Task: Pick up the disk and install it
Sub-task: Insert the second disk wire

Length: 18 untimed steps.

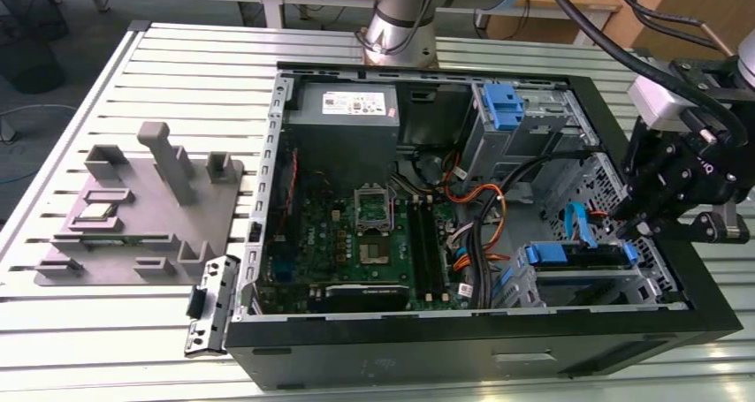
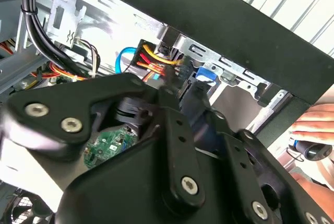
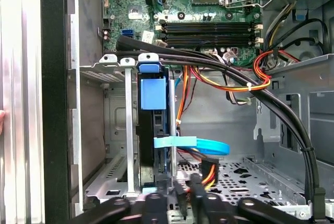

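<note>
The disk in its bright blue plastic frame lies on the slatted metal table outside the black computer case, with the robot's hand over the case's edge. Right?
No. The disk in its bright blue plastic frame sits inside the black computer case, in the grey metal drive cage, not on the slatted metal table; the exterior view shows this. The hand is over the case's edge.

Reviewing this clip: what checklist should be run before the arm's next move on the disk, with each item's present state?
1. Disk located: ok, the disk stands in the drive cage.
2. Gripper near it: ok, the gripper is just off the disk's edge.
3. Disk fully seated: cannot tell.
4. Cables clear: not ok, a blue cable and a black cable bundle run close by the disk.
5. People clear: not ok, a hand is just outside the case.
</note>
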{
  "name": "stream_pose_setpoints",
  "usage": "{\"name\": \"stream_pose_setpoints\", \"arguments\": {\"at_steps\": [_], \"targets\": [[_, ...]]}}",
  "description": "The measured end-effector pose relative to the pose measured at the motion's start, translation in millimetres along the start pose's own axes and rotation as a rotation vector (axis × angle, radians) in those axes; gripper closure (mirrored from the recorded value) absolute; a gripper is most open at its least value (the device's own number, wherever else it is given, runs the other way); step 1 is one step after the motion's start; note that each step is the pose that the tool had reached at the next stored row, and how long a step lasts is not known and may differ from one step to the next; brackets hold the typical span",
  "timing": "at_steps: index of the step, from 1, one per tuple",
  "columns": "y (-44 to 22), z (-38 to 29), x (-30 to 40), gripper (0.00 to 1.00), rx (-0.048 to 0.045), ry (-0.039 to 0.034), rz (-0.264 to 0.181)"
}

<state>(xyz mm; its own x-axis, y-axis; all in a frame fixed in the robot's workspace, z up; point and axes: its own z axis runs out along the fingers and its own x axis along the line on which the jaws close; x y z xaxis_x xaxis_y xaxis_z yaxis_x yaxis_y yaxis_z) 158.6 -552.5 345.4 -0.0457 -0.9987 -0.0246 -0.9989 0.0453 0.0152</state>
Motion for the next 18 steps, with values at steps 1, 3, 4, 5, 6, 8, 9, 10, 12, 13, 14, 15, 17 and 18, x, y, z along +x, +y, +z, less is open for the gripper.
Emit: {"name": "stream_pose_setpoints", "arguments": {"at_steps": [1,3,4,5,6,8,9,10,12,13,14,15,17,18], "targets": [[0.0,0.0,0.0,0.71,0.0000,-0.0001,0.000],[0.0,0.0,0.0,0.77,0.0000,0.0000,0.000],[0.0,0.0,0.0,0.83,0.0001,0.0000,0.000],[0.0,0.0,0.0,0.84,0.0001,0.0000,0.000],[0.0,0.0,0.0,0.84,0.0001,0.0000,0.000],[0.0,0.0,0.0,0.84,0.0002,0.0000,0.000],[0.0,0.0,0.0,0.84,0.0002,0.0000,0.000],[0.1,-0.1,0.0,0.84,0.0003,0.0000,0.000],[1.5,-0.6,0.0,0.84,0.0027,-0.0004,0.000],[3.3,-0.6,0.1,0.84,0.0065,-0.0010,0.000],[5.8,-0.5,0.2,0.84,0.0115,-0.0013,0.000],[8.6,-0.5,0.4,0.84,0.0171,-0.0017,-0.001],[13.5,-0.4,1.2,0.84,0.0276,-0.0022,-0.001],[15.8,-0.4,2.0,0.84,0.0332,-0.0024,-0.001]]}}
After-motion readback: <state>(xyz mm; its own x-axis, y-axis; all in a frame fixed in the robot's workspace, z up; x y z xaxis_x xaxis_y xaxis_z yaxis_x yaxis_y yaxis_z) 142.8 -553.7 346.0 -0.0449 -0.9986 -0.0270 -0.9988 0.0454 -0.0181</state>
